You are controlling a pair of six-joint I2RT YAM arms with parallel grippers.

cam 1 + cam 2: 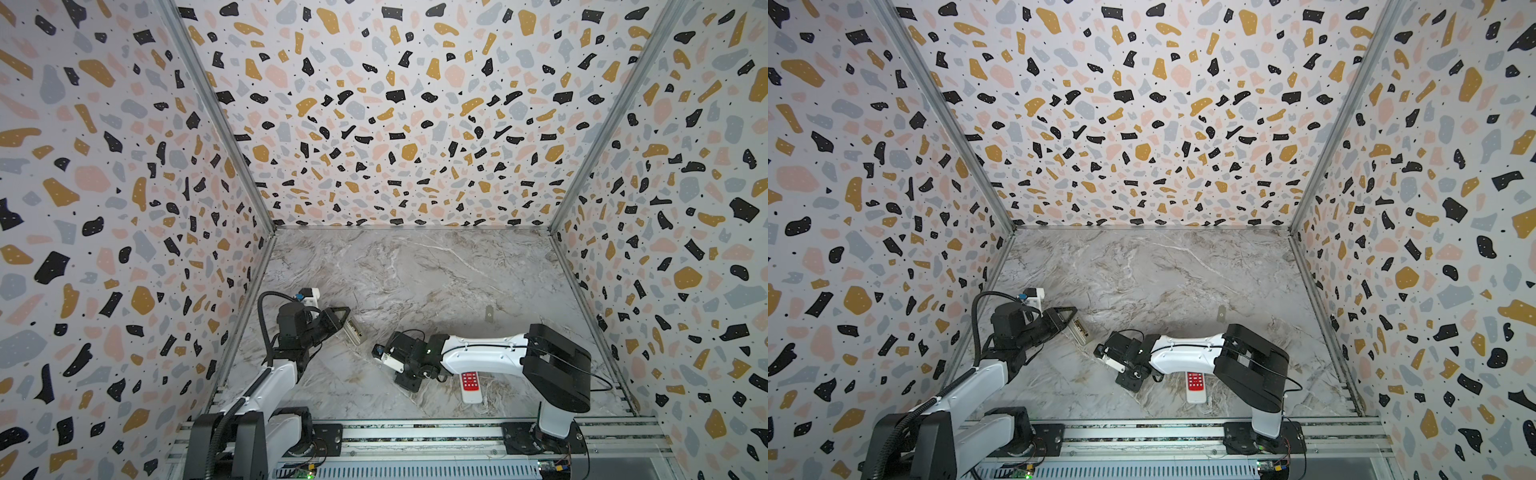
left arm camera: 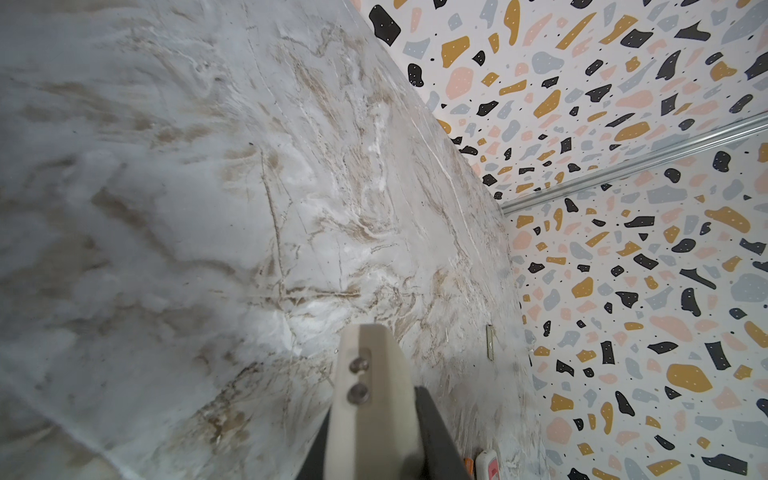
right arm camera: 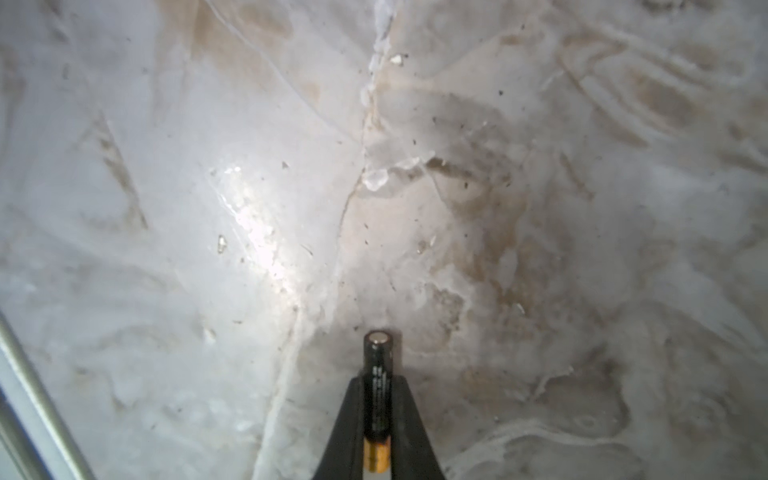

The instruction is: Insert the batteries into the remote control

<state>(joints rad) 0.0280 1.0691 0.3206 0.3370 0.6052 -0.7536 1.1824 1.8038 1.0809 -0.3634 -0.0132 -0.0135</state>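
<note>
My left gripper [image 2: 374,436] is shut on the cream remote control [image 1: 353,331], holding it off the table at the left, tilted. Its open battery bay [image 1: 1080,330] faces up. In the left wrist view I see the remote control [image 2: 370,374] edge-on between the black fingers. My right gripper [image 3: 378,380] is shut on a black battery [image 3: 377,353] with a gold end, just above the marble. The battery lies lengthwise between the fingers, its black end poking out past the tips. In both top views the right gripper's fingers are hidden under the wrist [image 1: 409,365].
A second remote, white with a red keypad [image 1: 471,384], lies near the front edge, partly under the right arm. A sliver of orange [image 2: 468,466] shows beside it. A small grey cover plate [image 1: 490,313] lies right of centre. Terrazzo walls enclose the table on three sides.
</note>
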